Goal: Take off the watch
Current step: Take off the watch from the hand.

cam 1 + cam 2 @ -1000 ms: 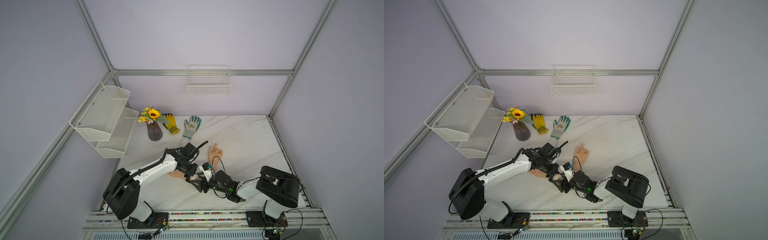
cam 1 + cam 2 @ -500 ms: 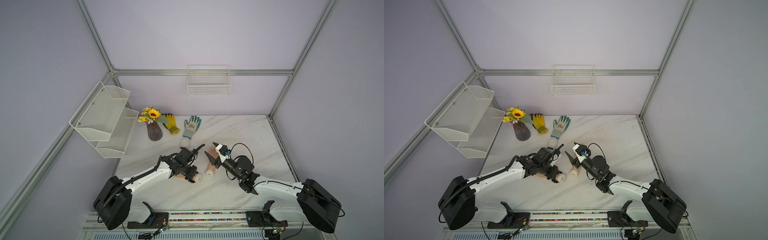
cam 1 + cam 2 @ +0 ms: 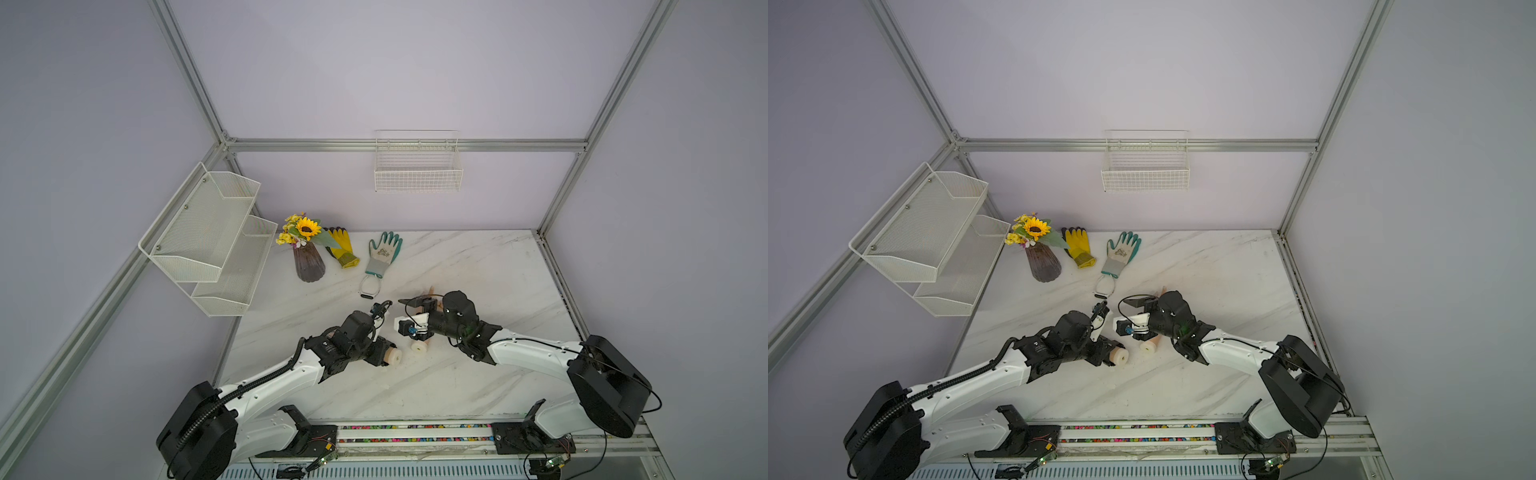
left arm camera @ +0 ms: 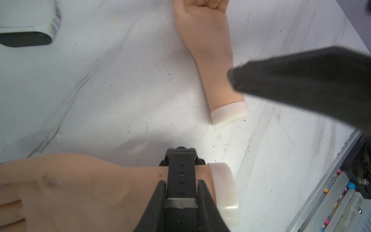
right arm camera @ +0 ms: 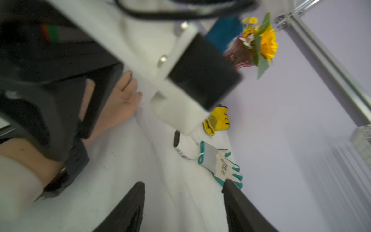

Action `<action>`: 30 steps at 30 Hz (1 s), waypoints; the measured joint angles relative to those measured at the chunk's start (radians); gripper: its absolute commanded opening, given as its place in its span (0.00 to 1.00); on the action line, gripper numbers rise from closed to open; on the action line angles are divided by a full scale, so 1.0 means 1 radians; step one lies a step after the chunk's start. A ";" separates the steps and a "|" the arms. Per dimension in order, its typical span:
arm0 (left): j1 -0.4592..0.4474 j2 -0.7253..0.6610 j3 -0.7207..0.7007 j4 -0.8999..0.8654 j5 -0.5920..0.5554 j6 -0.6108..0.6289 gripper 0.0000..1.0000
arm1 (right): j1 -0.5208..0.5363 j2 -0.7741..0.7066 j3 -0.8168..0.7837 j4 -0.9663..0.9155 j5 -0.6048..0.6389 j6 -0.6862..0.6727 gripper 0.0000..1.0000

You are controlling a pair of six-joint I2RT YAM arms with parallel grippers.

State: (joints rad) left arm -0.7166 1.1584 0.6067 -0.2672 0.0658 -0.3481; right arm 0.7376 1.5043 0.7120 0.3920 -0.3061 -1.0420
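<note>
Left wrist view: the left gripper [image 4: 181, 181] is clamped across the black strap of the watch [image 4: 181, 168]. The watch is buckled round the wrist of a dummy hand [image 4: 90, 180] lying on the table [image 4: 120, 90]. A second dummy hand [image 4: 210, 50] lies apart from it. Right wrist view: the right gripper [image 5: 183, 182] hangs over the table beside the left gripper, fingers spread, grasping nothing.

Black watch [image 4: 181, 177]; grey-veined white table [image 3: 478, 257]; yellow glove [image 3: 341, 249]; teal-fingered glove [image 3: 384, 251].
</note>
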 measured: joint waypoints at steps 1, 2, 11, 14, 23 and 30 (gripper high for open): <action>0.000 0.000 0.000 0.002 -0.002 0.000 0.18 | 0.000 0.014 0.001 -0.026 -0.013 -0.010 0.62; 0.000 0.000 0.000 0.008 -0.004 -0.001 0.18 | 0.000 0.025 0.000 -0.056 -0.031 -0.020 0.62; 0.000 -0.024 -0.025 0.056 -0.003 -0.004 0.19 | 0.025 0.075 0.005 -0.092 -0.135 -0.041 0.57; 0.000 -0.055 -0.060 0.079 0.008 -0.004 0.19 | 0.029 0.119 0.024 -0.094 -0.156 -0.040 0.55; 0.002 -0.087 -0.094 0.117 0.009 -0.005 0.19 | 0.043 0.162 0.050 -0.095 -0.194 -0.018 0.32; 0.003 -0.087 -0.095 0.138 0.008 -0.009 0.19 | 0.076 0.177 0.058 -0.046 -0.181 0.063 0.16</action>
State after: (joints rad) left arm -0.7136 1.0710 0.5117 -0.1287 0.0742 -0.3573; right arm 0.8135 1.6817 0.7696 0.3462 -0.4870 -0.9791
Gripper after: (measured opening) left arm 0.231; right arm 0.205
